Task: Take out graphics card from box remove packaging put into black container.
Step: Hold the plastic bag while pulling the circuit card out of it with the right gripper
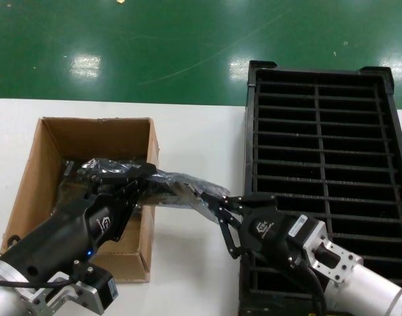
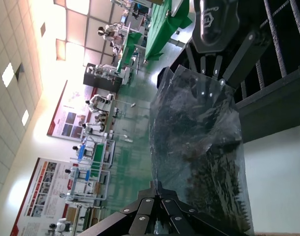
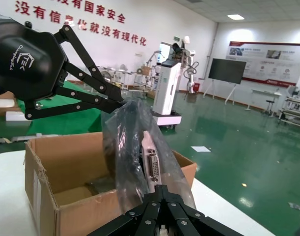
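The packaging [image 1: 177, 186], a crinkly grey-blue bag, is stretched in the air between the box [image 1: 36, 172] and the black container [image 1: 250, 131]. The graphics card is still inside it; its silver bracket with a port [image 3: 151, 163] shows through the plastic. My left gripper [image 1: 147, 176] is shut on the bag's end over the box's right wall. My right gripper [image 1: 206, 197] is shut on the other end, next to the container. The left wrist view shows the bag [image 2: 199, 147] pinched in my left gripper [image 2: 157, 186]. The right wrist view shows it [image 3: 125, 147] pinched in my right gripper [image 3: 162, 188].
The white table [image 1: 194, 131] carries the box on the left and the container on the right, with a bare strip between them. The container's slotted rows [image 1: 319, 151] show nothing inside. A green floor [image 1: 154, 46] lies beyond the table's far edge.
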`<state>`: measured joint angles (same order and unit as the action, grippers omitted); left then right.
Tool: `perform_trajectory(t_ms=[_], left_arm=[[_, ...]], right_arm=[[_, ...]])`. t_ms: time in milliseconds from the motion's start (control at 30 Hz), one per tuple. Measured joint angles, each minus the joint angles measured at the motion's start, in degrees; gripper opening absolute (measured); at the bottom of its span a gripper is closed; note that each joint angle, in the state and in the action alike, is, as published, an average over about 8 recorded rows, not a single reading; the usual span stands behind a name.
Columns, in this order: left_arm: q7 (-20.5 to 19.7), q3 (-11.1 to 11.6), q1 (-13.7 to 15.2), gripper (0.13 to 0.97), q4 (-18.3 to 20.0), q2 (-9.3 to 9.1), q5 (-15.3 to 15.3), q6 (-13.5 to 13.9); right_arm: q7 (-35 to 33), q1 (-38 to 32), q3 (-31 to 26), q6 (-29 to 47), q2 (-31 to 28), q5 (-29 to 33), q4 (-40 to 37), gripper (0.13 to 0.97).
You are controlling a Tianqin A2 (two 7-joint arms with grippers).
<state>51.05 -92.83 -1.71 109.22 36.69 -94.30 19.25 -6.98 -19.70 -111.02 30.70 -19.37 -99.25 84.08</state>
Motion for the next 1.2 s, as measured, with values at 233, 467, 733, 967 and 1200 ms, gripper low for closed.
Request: perform_trajectory(t_ms=[233, 467, 733, 967, 1200], left_arm=[[0.0, 0.0, 0.0, 0.14, 0.0, 0.0, 0.0, 0.0], [0.0, 0.0, 0.0, 0.14, 0.0, 0.0, 0.0, 0.0], [0.0, 0.0, 0.0, 0.14, 0.0, 0.0, 0.0, 0.0], [0.0, 0.0, 0.0, 0.14, 0.0, 0.0, 0.0, 0.0], [0.0, 0.0, 0.0, 0.14, 0.0, 0.0, 0.0, 0.0]], right_arm=[[0.14, 1.19, 0.3, -0.35, -0.4, -0.32, 0.91, 0.134], [0.74, -1.52, -0.8, 1.95, -1.06, -0.05, -0.68, 0.134], [3.44, -5.45, -2.95, 5.17, -1.91, 1.03, -2.58, 0.134], [5.2, -7.07, -3.51, 7.07, -2.21, 0.73, -3.59, 0.145], [6.9, -7.76, -3.57, 8.04, -2.23, 0.17, -4.19, 0.178]])
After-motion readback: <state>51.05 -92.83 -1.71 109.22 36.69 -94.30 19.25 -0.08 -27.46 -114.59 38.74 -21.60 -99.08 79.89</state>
